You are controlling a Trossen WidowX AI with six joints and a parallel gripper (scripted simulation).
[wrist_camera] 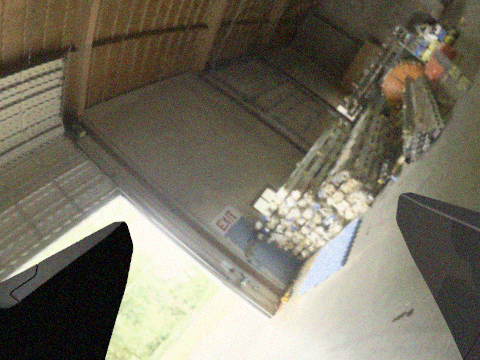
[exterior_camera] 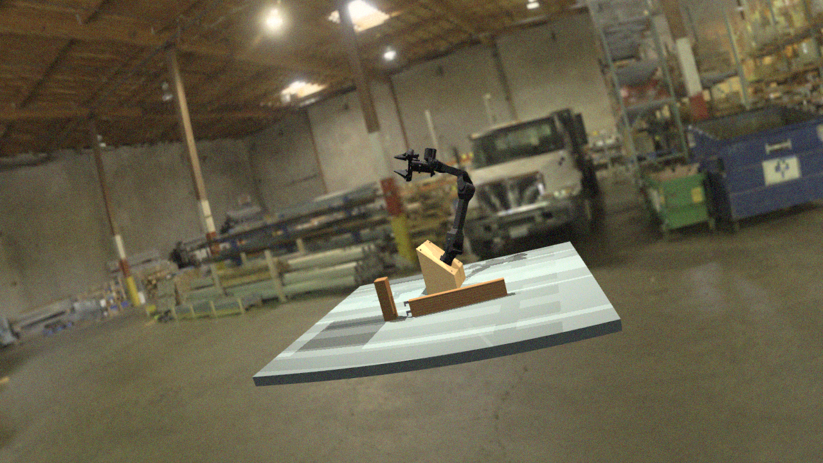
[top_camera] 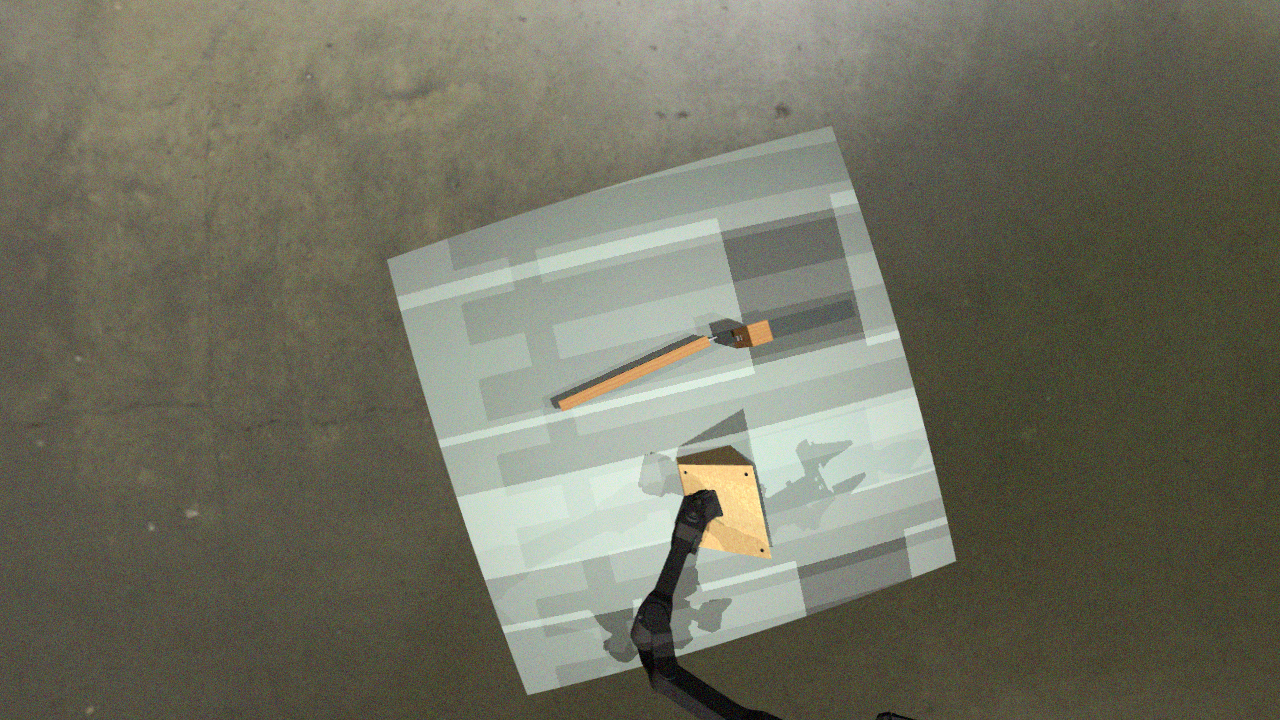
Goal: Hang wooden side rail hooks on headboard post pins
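Observation:
The wooden side rail lies on the table, standing on its long narrow edge. Two small steel hooks stick out of its end towards the post, with a short gap between. The headboard post stands upright; its slot with small metal pins faces the rail's hooked end. My gripper is open and empty, high above the table and far from the rail. Its two fingers stand wide apart in the wrist view. The top view shows at most a sliver of it at the bottom edge.
A slanted wooden block carries the arm's base, beside the rail. The arm rises from it and leans out past the table edge in the top view. The wrist view shows only the hall around.

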